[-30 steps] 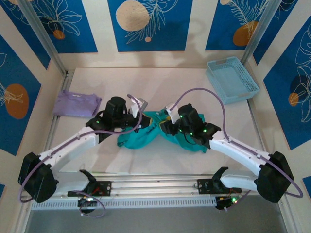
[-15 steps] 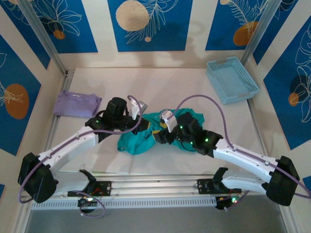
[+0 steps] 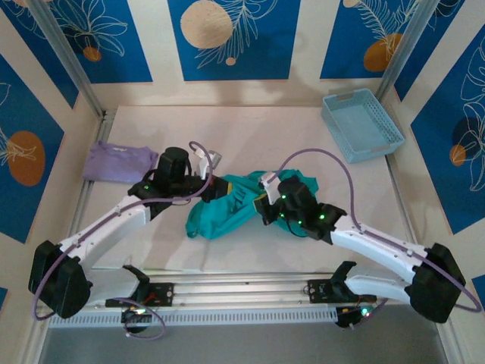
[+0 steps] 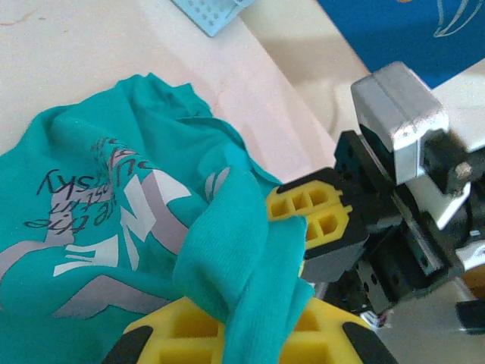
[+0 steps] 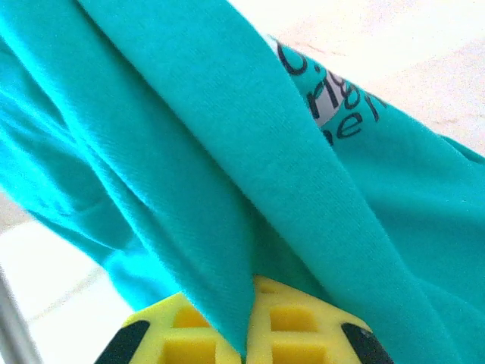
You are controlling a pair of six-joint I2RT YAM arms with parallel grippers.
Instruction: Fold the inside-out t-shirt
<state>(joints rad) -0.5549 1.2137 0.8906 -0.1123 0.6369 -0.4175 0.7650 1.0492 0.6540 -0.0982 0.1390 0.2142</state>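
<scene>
Seen from above, the wrist housings cover part of the t-shirt [image 3: 227, 216] near the table's middle, with both sets of fingertips showing. In the wrist views the bottom edge cuts off the left gripper [image 4: 250, 337] and right gripper [image 5: 244, 345], and a cloth fold drapes between their yellow fingers [image 4: 182, 334]. The shirt's lettering [image 5: 337, 114] is partly folded under and only partly readable. The top edge crops the blue basket [image 4: 211, 11].

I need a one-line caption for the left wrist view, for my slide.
Teal t-shirt, print visible, lying bunched on the table, one fold pinched in the shut jaws of the left gripper.

1 t-shirt [image 3: 221, 215], 1 lavender garment [image 3: 118, 163], 1 basket [image 3: 364, 129].
</scene>
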